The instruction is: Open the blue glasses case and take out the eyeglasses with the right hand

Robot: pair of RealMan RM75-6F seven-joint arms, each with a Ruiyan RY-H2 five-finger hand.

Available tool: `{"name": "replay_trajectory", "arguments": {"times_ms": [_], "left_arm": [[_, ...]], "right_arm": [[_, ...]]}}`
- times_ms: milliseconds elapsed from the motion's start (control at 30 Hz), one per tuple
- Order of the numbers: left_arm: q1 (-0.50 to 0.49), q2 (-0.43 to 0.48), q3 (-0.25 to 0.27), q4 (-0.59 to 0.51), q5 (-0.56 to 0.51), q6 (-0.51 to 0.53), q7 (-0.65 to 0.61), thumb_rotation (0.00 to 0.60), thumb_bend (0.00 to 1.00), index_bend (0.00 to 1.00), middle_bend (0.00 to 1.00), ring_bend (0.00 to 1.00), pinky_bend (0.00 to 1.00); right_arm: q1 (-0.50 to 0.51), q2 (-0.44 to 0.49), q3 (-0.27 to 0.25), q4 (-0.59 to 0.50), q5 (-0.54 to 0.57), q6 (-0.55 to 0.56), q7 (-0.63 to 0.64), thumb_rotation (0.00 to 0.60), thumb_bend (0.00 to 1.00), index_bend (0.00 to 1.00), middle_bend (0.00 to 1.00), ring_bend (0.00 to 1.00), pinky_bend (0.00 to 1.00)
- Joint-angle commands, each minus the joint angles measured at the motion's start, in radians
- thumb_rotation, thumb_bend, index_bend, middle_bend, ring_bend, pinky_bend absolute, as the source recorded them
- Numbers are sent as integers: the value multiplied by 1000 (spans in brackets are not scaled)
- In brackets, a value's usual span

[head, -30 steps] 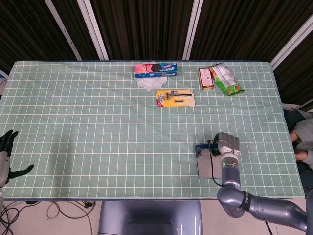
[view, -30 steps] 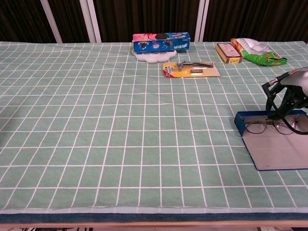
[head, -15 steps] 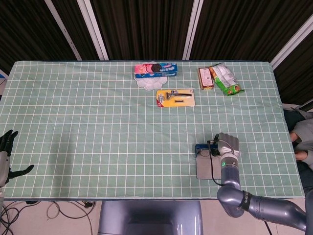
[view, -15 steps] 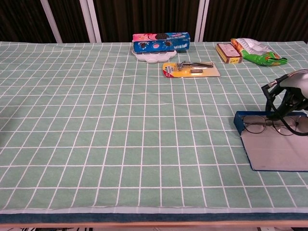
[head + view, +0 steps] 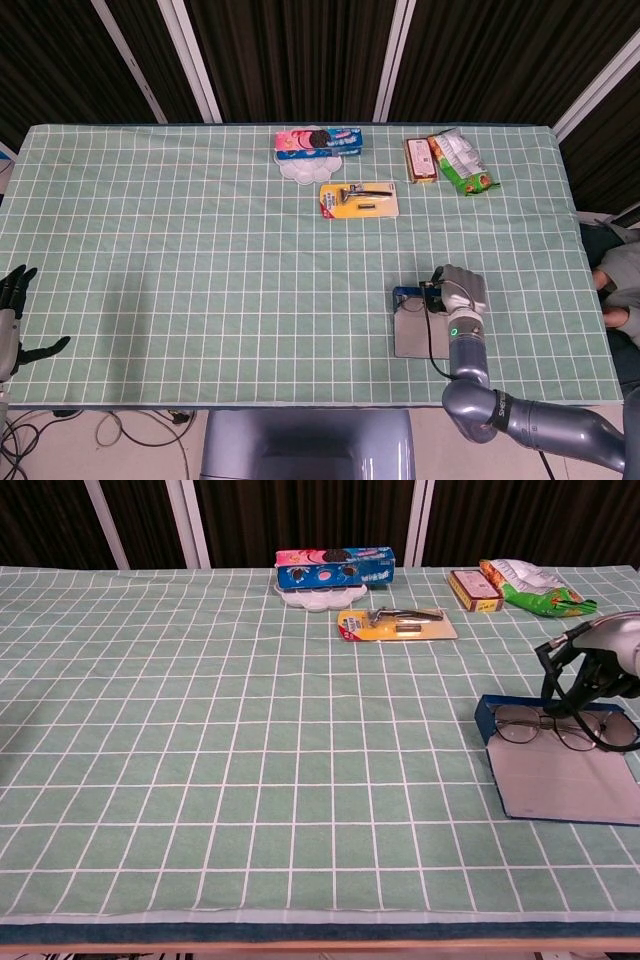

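The blue glasses case point(image 5: 556, 772) lies open near the desk's point(image 5: 200, 260) front right corner with the eyeglasses point(image 5: 548, 728) inside, and since the right hand point(image 5: 459, 292) has its fingers curled over them, whether gripped cannot be told, the case could be dragged.

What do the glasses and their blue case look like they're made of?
The eyeglasses seem to have thin dark metal-wire rims and clear lenses. The blue glasses case looks stiff, blue outside with a matte grey lining, perhaps fabric; I can't tell for sure.
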Motion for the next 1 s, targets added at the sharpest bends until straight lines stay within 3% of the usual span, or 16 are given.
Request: {"name": "replay_trajectory", "arguments": {"times_ms": [33,600,1000], "left_arm": [[0,0,0,0,0,-1,-2,600,22,0,0,0,0],[2,4,-2,-4,2,2,-18,600,23,0,0,0,0],[1,6,-4,-4,1,-2,-31,600,23,0,0,0,0]], "right_arm": [[-12,-18,2,15,-66,1,52,600,485,583,953,978,1000],[-49,-203,-29,224,-408,44,268,600,484,584,953,978,1000],[-65,-303,-19,360,-546,88,311,600,484,584,953,977,1000]]}}
